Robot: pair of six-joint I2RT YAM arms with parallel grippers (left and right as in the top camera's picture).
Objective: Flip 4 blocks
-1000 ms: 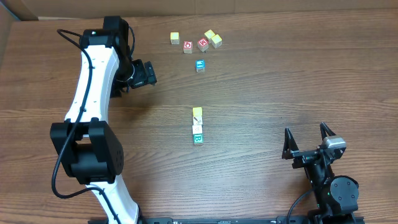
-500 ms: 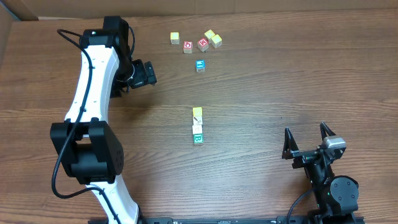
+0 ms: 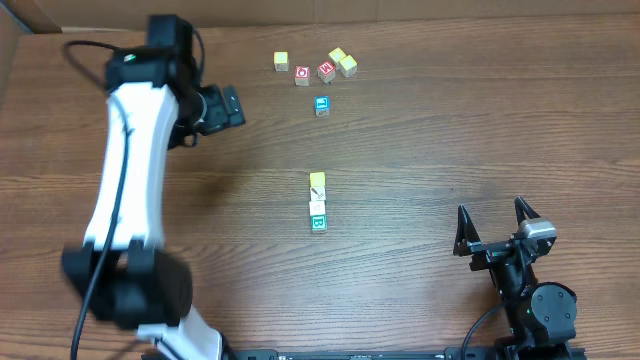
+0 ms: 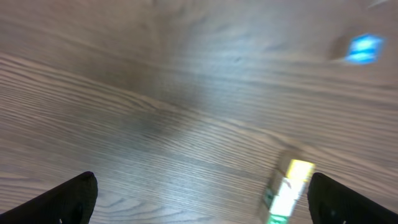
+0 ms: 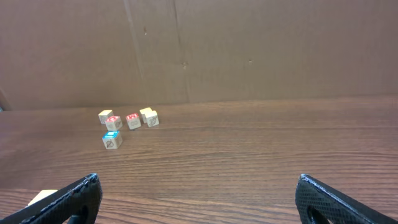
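The blocks [image 3: 318, 202] lie in a short touching row at mid-table: a yellow face at the far end, pale faces with a dark diagonal mark in between, and green print nearest. The left wrist view shows the same row of blocks [image 4: 287, 190] blurred, just inside the right fingertip [image 4: 339, 198]. My left gripper [image 3: 228, 104] hovers open and empty at the back left, well away from the row. The left gripper [image 4: 205, 200] holds only bare wood between its jaws. My right gripper [image 3: 492, 218] stands open and empty at the front right, and one pale block [image 5: 42, 196] peeks in beside its left fingertip.
A loose cluster of other cubes sits at the back: three plain yellow cubes [image 3: 281, 61], red-printed cubes [image 3: 302, 75] and a blue-printed cube [image 3: 322, 104]. They also show as the blue cube [image 5: 112, 139] and red cubes [image 5: 132, 119]. A cardboard wall [image 5: 199, 50] closes the far edge.
The left arm has risen, carrying its open gripper a little higher; its wrist view is motion-blurred. The right arm and all blocks are unmoved.
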